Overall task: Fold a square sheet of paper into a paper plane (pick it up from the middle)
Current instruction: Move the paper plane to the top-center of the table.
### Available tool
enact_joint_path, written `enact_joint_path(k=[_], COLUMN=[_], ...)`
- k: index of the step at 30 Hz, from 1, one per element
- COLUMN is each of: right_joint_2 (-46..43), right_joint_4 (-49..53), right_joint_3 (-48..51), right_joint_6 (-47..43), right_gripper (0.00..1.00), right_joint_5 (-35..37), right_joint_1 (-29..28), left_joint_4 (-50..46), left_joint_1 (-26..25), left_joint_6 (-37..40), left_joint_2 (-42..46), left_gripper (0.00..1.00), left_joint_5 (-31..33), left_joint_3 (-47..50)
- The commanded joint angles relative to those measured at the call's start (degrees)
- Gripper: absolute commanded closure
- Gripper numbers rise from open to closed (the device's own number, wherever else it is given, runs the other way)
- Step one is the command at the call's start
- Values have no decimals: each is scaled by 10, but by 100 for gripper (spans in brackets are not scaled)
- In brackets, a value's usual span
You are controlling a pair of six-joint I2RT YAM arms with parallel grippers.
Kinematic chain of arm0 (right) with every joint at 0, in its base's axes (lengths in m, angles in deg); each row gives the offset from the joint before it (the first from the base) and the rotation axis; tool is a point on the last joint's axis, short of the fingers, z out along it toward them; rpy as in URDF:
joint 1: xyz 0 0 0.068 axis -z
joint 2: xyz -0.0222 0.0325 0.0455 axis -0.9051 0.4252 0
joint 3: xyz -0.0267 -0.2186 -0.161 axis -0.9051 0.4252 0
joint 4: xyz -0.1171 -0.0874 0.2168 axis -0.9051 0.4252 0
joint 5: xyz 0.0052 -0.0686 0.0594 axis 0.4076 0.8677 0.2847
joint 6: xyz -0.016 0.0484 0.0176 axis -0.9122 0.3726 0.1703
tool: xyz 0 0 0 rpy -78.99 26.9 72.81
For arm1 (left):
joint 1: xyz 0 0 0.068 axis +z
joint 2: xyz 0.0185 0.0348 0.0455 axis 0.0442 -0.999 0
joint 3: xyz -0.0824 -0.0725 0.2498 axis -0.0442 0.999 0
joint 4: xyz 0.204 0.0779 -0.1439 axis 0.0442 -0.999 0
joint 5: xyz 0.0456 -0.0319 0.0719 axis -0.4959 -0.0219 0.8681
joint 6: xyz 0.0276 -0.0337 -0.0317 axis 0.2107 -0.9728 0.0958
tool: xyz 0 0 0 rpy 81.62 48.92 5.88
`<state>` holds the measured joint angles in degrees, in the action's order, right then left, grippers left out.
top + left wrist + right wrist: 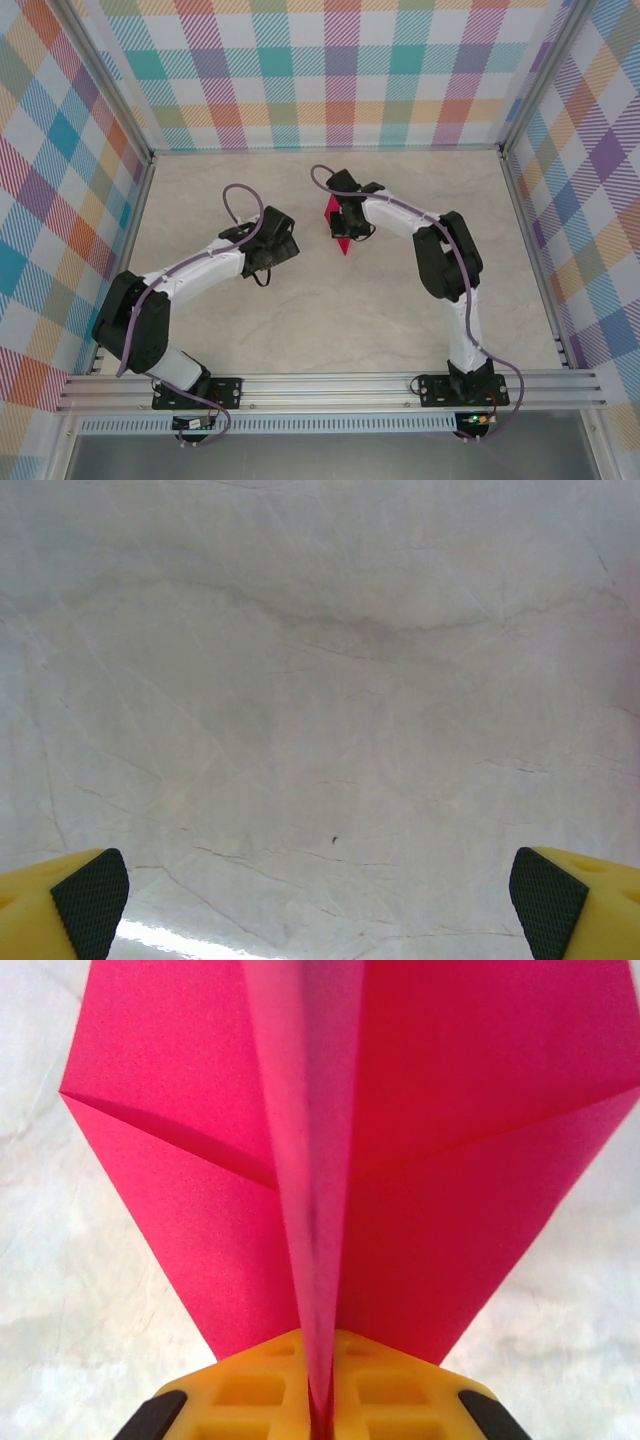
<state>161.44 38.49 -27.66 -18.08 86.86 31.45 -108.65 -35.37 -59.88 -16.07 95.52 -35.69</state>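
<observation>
Magenta-pink and sharply creased, the paper plane [334, 212] sits near the middle of the table [300, 330], a little toward the far side, pinched in the right gripper [346, 232]. From above, the paper shows as a narrow sliver, one piece sticking out beyond the gripper on the far side and a sharp tip on the near side, pointing toward the near edge. The right wrist camera looks straight along it: the yellow fingers [250, 1390] are pressed together on a raised centre crease that runs up the middle of the view, and the paper plane [440, 1160] spreads to either side as two broad wings, each crossed by a diagonal fold line that meets the crease. The wings' lower edges taper in toward the fingers, with pale marbled table [60, 1310] visible beneath on both sides. Whether the paper touches the surface cannot be told. The left gripper [268, 252] hangs well apart to the left of the paper, its jaws spread wide; in its wrist view the yellow fingers with black textured pads [92, 900] sit at the two bottom corners, with marbled table [320, 680] between them
</observation>
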Motion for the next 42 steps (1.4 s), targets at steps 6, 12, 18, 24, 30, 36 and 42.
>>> enact_joint_path(k=[6,12,18,24,30,36,42], right_joint_2=[71,106,127,138,129,59,-49], right_joint_4=[78,101,112,107,110,151,160], right_joint_3=[-110,-151,-172,-161,-164,-218,-205], right_joint_6=[-22,-21,-16,-5,0,12,28], right_gripper=[86,84,83,82,81,63,37], right_joint_5=[-5,-8,-7,-13,-16,-18,35], right_joint_1=[15,18,19,19,19,19,22], left_joint_4=[-16,-16,-17,-21,-29,-73,-112], left_joint_1=[9,9,9,9,10,12,24], left_joint_6=[-6,-4,-2,-3,3,23,53], left_joint_2=[24,18,12,15,17,20,38], left_gripper=[0,0,0,0,0,0,0], left_joint_5=[15,12,8,10,17,69,171], left_joint_3=[21,21,19,18,10,-45,-99])
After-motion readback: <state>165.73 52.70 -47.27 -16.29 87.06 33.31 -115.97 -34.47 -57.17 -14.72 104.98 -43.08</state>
